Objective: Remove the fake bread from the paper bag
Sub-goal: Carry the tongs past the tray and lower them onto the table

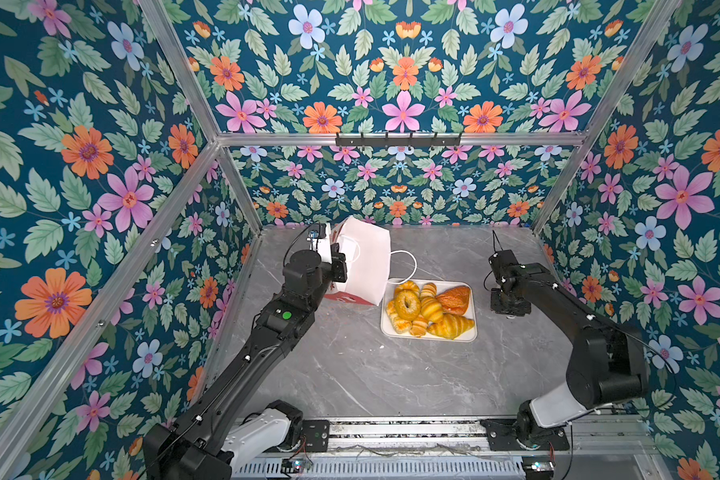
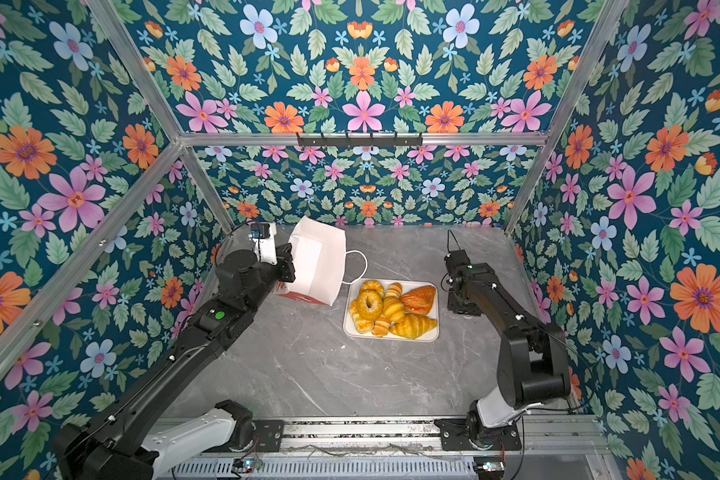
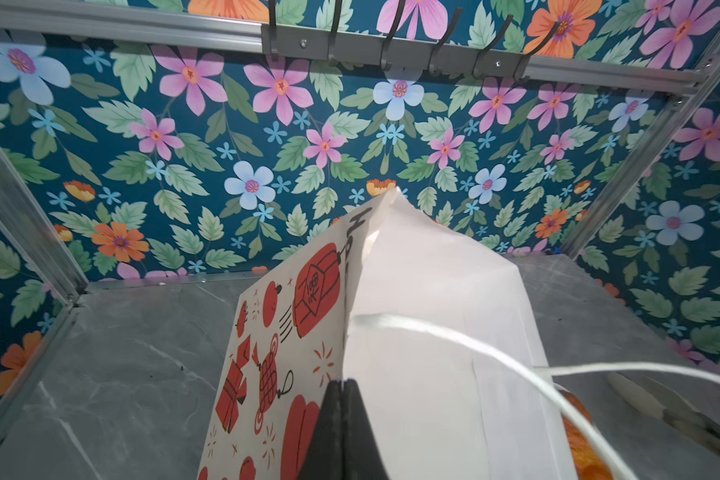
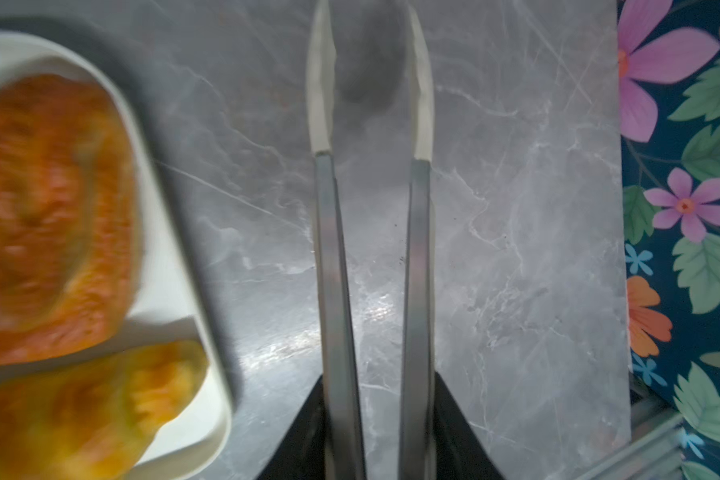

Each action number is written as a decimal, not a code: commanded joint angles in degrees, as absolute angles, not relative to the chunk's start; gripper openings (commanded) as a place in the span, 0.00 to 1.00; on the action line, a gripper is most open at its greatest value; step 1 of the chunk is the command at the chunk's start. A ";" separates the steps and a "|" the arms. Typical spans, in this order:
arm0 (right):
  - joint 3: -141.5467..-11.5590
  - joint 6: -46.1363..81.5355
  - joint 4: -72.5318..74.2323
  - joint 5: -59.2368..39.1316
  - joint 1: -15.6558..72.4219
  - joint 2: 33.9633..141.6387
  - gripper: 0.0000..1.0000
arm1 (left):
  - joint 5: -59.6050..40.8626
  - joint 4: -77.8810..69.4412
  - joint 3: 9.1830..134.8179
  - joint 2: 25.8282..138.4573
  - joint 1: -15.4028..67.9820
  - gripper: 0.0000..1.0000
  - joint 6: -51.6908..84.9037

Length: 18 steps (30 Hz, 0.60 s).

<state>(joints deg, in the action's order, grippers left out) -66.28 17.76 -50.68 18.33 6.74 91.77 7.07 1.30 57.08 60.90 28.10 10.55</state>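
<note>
The left gripper (image 3: 341, 388) has its jaws pressed together on the wall of the paper bag (image 1: 364, 262), at the rim. Red prints show on one side of the pinch and white lining on the other. Held that way, the bag leans over at the back of the table (image 1: 350, 365). One white cord handle (image 1: 408, 266) loops out toward the tray (image 1: 470, 334).

The right gripper (image 4: 379, 376) is clamped on a pair of tongs (image 4: 333, 249). Their two pale tips stand apart with nothing between them, pointing down at bare table just beside the tray's edge.

All the fake bread (image 1: 429, 309) that I can see is piled on the tray: croissants, twisted rolls, a ring bagel and an orange triangular puff. The pile sits between the two arms, with the bag touching or just beside the tray's back corner.

From the right gripper the bread lies close by, toward the left arm, and the bag is beyond it, across the tray. The right arm is the nearer one to the bread. The left arm has the bag.

I cannot see down into the bag from here, so it may be empty, but I would not swear to it. If it is, the job has barely begun. Either way, the tongs must cross over the tray to the bag's mouth.
</note>
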 commanded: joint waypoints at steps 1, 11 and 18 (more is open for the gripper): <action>-66.90 17.60 -46.78 19.34 4.66 94.48 0.34 | 3.49 1.23 56.99 60.29 28.05 0.02 14.94; -66.61 18.63 -43.33 18.50 2.29 104.51 0.52 | 0.62 1.00 56.41 60.48 28.06 0.02 19.81; -64.26 19.84 -41.57 21.07 2.29 99.19 0.79 | -1.05 1.81 57.69 60.93 28.04 0.02 25.50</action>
<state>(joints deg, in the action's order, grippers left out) -64.60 18.74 -42.54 18.98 2.28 100.88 0.05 2.02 56.88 60.82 28.10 22.02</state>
